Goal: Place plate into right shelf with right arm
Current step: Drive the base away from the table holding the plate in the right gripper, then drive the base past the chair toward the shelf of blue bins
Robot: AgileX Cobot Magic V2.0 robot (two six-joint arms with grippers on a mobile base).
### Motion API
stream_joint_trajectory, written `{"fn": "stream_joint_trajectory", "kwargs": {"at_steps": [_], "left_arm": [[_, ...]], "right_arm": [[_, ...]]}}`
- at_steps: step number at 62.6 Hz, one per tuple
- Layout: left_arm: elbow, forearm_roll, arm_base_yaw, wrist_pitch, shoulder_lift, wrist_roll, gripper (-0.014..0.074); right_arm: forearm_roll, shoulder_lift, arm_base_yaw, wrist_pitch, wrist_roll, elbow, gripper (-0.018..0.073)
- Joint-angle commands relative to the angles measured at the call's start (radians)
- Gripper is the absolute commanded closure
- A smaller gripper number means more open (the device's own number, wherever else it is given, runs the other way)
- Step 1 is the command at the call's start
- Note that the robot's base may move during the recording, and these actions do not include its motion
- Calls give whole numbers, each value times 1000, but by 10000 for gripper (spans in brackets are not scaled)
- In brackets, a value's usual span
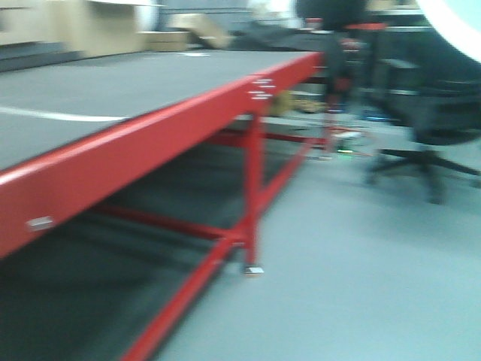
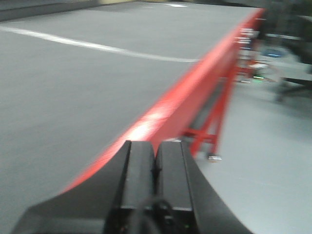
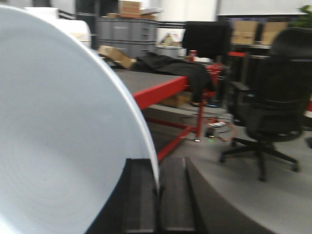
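My right gripper (image 3: 157, 190) is shut on the rim of the white plate (image 3: 63, 126), which fills the left half of the right wrist view and stands on edge. A corner of the plate shows at the top right of the front view (image 1: 460, 26). My left gripper (image 2: 155, 156) is shut and empty, held above the edge of the red-framed table (image 2: 161, 114). The right shelf is out of view. The frames are blurred by motion.
The red-framed table with a grey top (image 1: 135, 83) runs along the left. A black office chair (image 1: 436, 120) stands on the grey floor at the right; it also shows in the right wrist view (image 3: 278, 97). Boxes and grey crates (image 3: 126, 29) stand at the back.
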Motion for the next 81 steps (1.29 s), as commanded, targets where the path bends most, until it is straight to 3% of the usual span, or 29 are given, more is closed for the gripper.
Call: {"fn": "stream_joint_trajectory", "kwargs": {"at_steps": [1, 81], "left_arm": [[8, -4, -6, -84, -2, 3, 643], [8, -4, -6, -84, -2, 3, 643]], "right_arm": [[5, 6, -6, -91, -4, -28, 505], [5, 6, -6, -91, -4, -28, 505]]}}
